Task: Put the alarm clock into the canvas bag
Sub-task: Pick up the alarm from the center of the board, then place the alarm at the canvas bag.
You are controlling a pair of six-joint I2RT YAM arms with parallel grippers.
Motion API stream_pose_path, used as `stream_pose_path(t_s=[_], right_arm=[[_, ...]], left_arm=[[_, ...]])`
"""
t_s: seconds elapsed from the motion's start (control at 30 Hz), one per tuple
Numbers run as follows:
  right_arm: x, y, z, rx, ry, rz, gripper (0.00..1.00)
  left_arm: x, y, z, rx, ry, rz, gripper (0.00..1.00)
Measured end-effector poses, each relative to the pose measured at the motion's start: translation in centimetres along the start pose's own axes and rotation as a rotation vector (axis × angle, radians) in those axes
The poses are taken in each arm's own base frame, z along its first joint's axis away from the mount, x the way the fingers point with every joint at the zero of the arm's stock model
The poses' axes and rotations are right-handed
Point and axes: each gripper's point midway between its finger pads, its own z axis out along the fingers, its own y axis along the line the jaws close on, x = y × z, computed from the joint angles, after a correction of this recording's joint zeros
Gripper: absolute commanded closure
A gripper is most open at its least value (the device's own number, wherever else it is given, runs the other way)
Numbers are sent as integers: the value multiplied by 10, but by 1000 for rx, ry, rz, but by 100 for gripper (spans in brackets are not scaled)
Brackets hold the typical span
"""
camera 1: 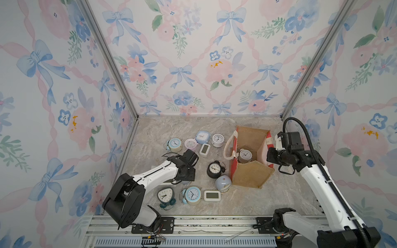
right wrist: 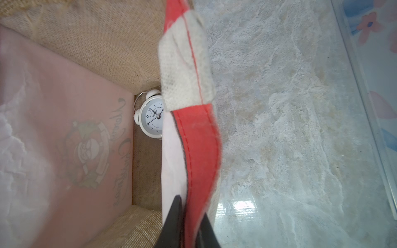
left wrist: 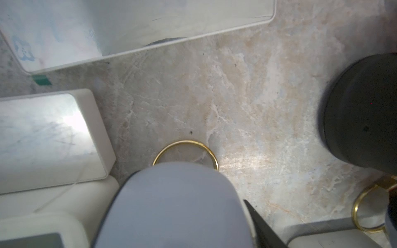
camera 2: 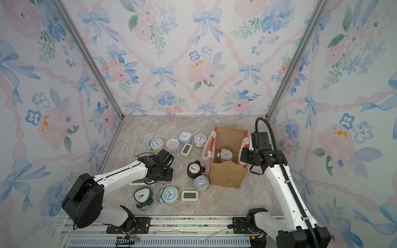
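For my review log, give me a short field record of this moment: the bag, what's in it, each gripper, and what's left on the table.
bag: canvas bag standing, mouth open
inside bag: one white twin-bell clock
right gripper: shut on the bag's red side edge
left gripper: low over a pale lavender clock; open or shut unclear
table: many clocks outside the bag, among them a black clock near its front corner

White shells, black joints on left arm (camera 1: 155, 171), right arm (camera 1: 320, 183); right: ribbed black hose (camera 1: 308, 137), black pincer (right wrist: 191, 207).
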Motion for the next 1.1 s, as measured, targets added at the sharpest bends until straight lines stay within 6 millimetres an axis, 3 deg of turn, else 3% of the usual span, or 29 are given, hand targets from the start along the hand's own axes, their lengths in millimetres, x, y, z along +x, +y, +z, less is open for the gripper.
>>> stream_pose_path(t_s=[0.43, 0.87, 1.1], right_arm=[[0, 0, 0, 0, 0, 0, 87], [0, 0, 0, 0, 0, 0, 88], [0, 0, 0, 0, 1, 0, 88]], left_arm=[[-23, -13, -20, 48, -70, -6, 45], [-90, -52, -100, 193, -287, 16, 46], [-135, -96, -154, 293, -411, 84, 47]])
